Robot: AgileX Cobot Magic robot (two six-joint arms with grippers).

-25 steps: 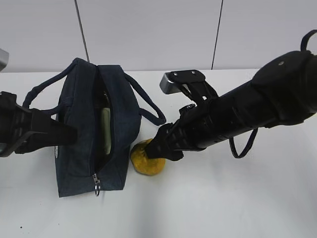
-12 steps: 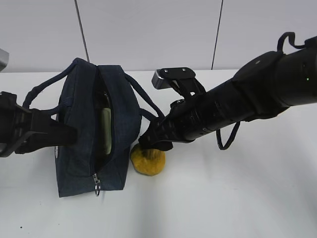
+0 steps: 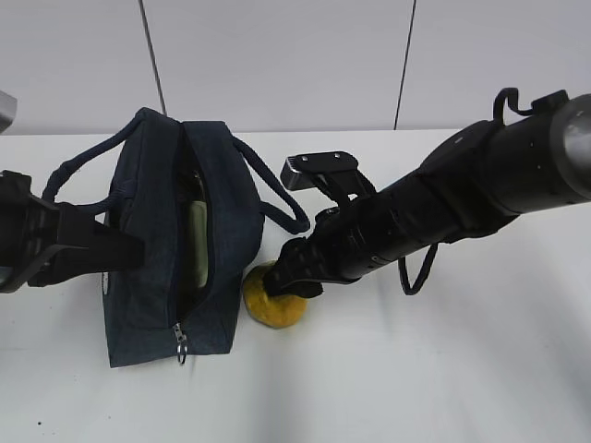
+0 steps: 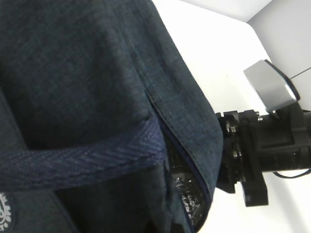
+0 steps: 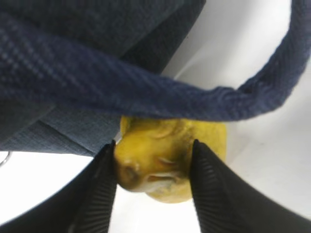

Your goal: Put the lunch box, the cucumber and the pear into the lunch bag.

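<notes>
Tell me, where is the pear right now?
In the exterior view the pear sits on the white table, just right of the lunch bag, between the right gripper's fingers.

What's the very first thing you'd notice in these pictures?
The lumpy yellow-orange pear on the white table, with the right gripper and its black jaws on either side. Just left stands the open dark navy fabric lunch bag, a pale green lid showing inside.
</notes>
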